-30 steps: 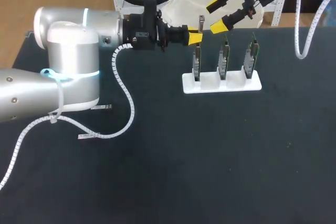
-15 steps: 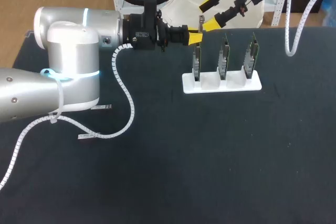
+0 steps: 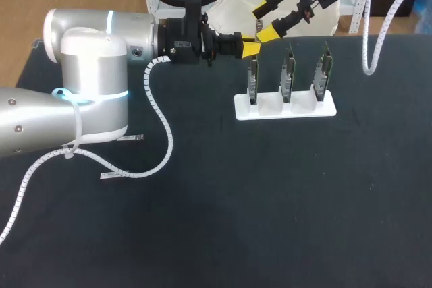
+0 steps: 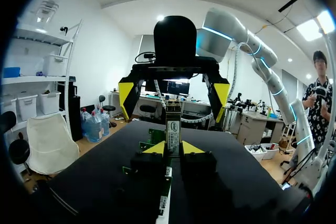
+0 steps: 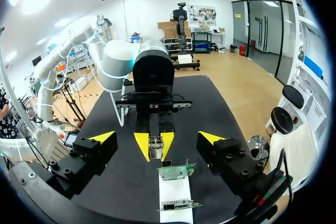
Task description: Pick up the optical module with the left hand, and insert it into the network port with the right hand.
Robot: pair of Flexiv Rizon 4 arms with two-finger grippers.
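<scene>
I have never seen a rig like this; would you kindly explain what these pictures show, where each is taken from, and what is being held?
These are two robot arms at a black table, each ending in a two-finger gripper with yellow tips. The head view looks down from above and behind; the two round pictures come from cameras on the wrists, looking along the fingers. On the table stands a white holder with three upright green circuit boards. The left gripper is shut on a small silver optical module, held above the table near the holder. The right gripper faces it, open, fingers wide apart.
</scene>
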